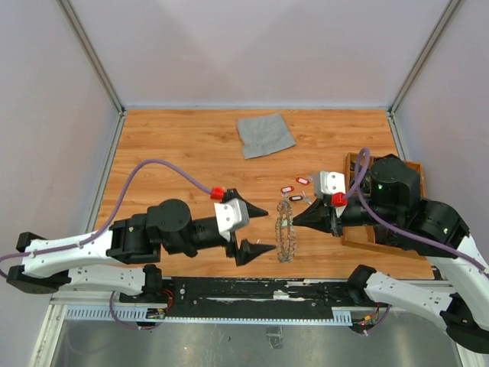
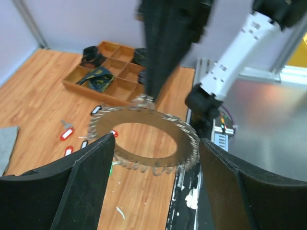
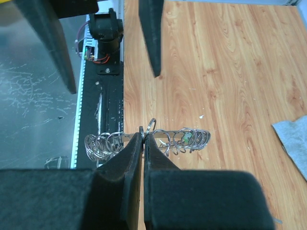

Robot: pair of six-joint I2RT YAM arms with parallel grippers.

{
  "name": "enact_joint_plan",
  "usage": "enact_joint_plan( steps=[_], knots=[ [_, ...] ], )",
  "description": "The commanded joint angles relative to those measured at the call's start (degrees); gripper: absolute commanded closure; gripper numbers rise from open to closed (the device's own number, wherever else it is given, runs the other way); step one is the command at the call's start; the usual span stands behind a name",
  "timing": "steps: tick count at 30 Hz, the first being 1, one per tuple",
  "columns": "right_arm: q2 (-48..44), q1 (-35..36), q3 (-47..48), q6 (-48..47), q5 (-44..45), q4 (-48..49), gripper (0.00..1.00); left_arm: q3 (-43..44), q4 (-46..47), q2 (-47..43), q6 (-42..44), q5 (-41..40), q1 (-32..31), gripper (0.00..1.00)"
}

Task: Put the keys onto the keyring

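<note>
The right gripper (image 3: pixel 143 136) has its 2 fingers pressed together on the rim of the keyring (image 3: pixel 192 136), which stands on edge at its tip. Facing it, the left gripper (image 1: pixel 269 229) is spread wide and grips nothing; the ring stands just ahead of its fingertips, apart from them. Just beyond the right gripper's tip, the keys (image 1: pixel 287 189) lie loose on the table (image 1: pixel 183 145), showing red and black tags. A wooden tray (image 1: pixel 365 242) sits beneath the right wrist. A grey cloth (image 1: pixel 264 134) lies farthest off, well beyond both grippers.
</note>
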Motion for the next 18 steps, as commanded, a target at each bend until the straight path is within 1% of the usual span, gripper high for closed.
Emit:
enact_joint_plan(
  steps=[1, 6, 10, 14, 18],
  knots=[
    [-0.3, -0.7, 3.3, -3.7, -4.6, -3.7, 0.99, -1.4, 4.2, -0.8, 7.7, -10.4, -7.1, 0.23],
    [0.7, -0.7, 5.6, -5.3, -9.2, -7.6, 1.0, -1.2, 6.4, -1.4, 11.1, -10.2, -7.2, 0.24],
    [1.9, -0.8, 7.1, -5.2, -13.9, -8.1, 0.99, -0.6, 7.1, -0.5, 13.0, -9.3, -7.2, 0.27],
    [2.3, -0.7, 7.6, -4.7, -15.5, -6.3, 0.99, 0.1, 7.5, 0.5, 13.5, -6.6, -7.2, 0.31],
    [2.3, -0.8, 7.7, -4.2, -15.8, -4.5, 0.99, 0.3, 7.9, 0.6, 13.2, -3.7, -7.2, 0.4]
  ],
)
